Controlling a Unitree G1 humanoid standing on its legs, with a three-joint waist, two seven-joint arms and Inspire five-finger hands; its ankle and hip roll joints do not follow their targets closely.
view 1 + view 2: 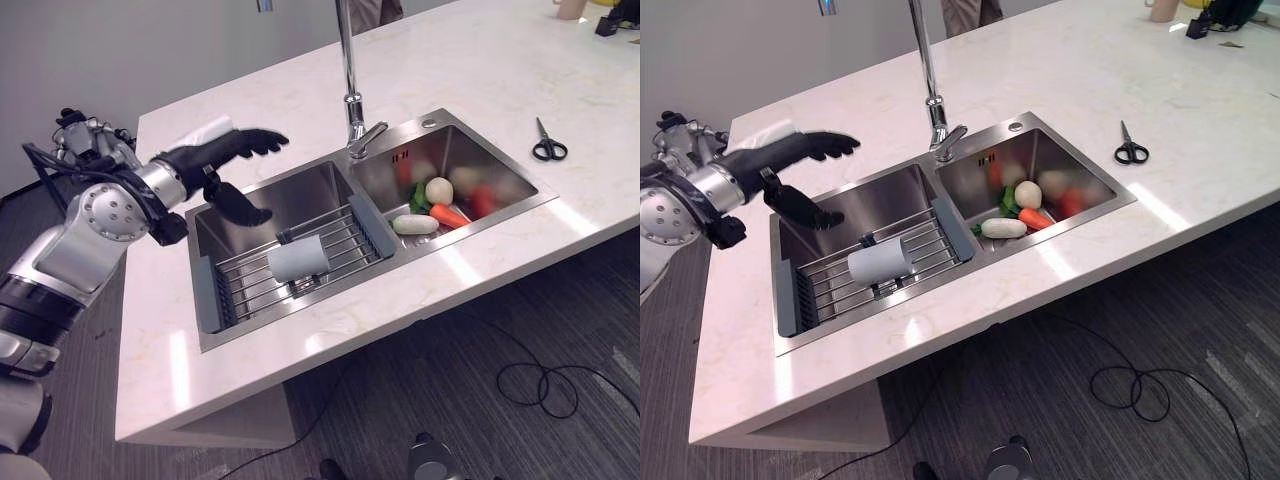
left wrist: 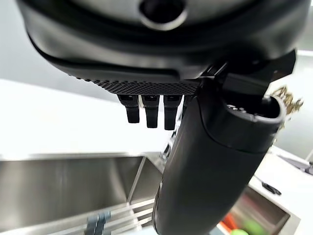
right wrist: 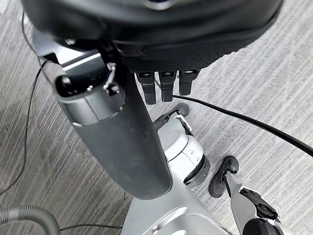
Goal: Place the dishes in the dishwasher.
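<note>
A pale grey cup (image 1: pixel 298 259) lies on its side on a wire rack (image 1: pixel 345 240) that spans the left basin of a steel double sink (image 1: pixel 300 185). My left hand (image 1: pixel 225 150) hovers open over the basin's far left corner, fingers stretched toward the tap and thumb pointing down. It is apart from the cup, up and to the left of it. In the left wrist view the left hand (image 2: pixel 210 166) holds nothing, with the rack's bars below it. My right hand (image 3: pixel 117 132) hangs open and holding nothing over the grey floor in the right wrist view.
A tall chrome tap (image 1: pixel 348 80) stands behind the divider between the basins. The right basin holds vegetables (image 1: pixel 440 200), among them a carrot and a white radish. Black scissors (image 1: pixel 547 145) lie on the marble counter (image 1: pixel 480 70) to the right.
</note>
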